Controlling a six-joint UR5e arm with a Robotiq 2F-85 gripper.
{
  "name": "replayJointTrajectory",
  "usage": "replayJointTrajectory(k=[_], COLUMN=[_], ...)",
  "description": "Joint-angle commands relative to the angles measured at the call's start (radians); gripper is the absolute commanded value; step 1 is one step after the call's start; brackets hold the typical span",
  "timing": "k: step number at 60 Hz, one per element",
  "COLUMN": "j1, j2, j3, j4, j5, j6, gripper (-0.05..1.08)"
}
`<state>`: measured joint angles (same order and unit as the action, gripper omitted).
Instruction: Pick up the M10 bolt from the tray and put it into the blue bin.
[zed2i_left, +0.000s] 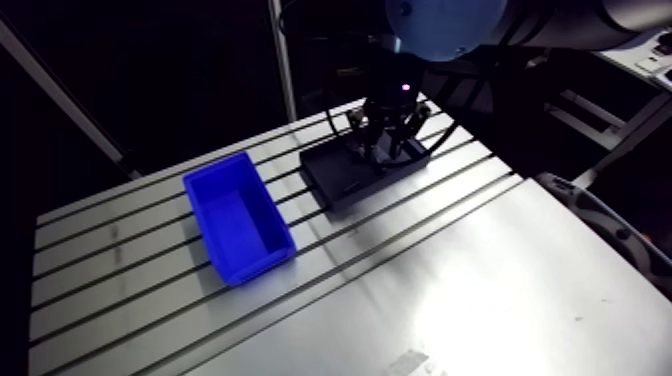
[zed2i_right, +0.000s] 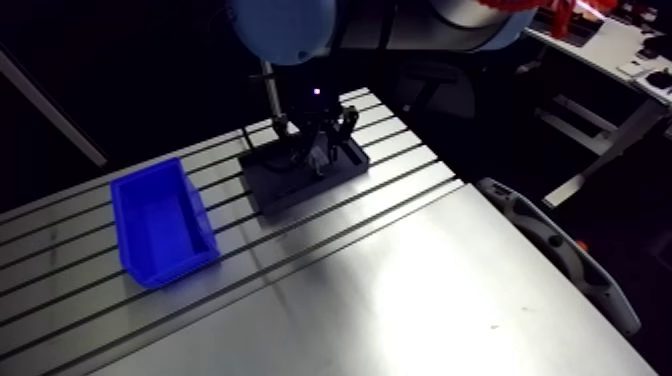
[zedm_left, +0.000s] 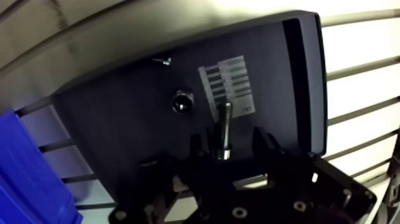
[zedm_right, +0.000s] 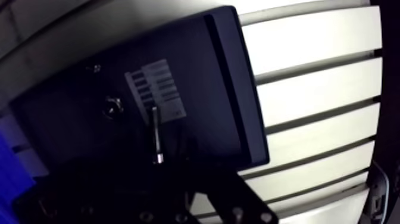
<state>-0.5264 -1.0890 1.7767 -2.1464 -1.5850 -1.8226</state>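
Your hand (zed2i_left: 389, 143) hangs low over the black tray (zed2i_left: 345, 186) in the arm view, above the half of the tray farther from the blue bin (zed2i_left: 238, 218). The bin stands near the tray's short side, apart from it, both on the slotted counter (zed2i_left: 470, 290).

In the wrist view the hand's fingers (zedm_left: 195, 143) stand apart, one on each side of the M10 bolt (zedm_left: 224, 128), and a gap shows on both sides. The bolt lies on the tray's floor, its shank reaching onto a white barred label (zedm_left: 233, 84) stuck to that floor. A round nut-like piece (zedm_left: 181, 102) lies in the tray beside the bolt, with a small screw (zedm_left: 162, 60) beyond it.
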Motion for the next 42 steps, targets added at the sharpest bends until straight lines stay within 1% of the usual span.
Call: replayJointTrajectory(k=[1,30,37,42], j1=[0.000,0.000,0.002,0.002], j2=[0.006,0.010,0.010,0.010], j3=[0.000,0.000,0.000,0.000], j4=[-0.002,-0.002,-0.002,-0.002], j5=[0.000,-0.002,-0.002,-0.002], j6=[-0.001,-0.001,-0.001,-0.001], gripper=[0.51,0.51,0.55,0.55])
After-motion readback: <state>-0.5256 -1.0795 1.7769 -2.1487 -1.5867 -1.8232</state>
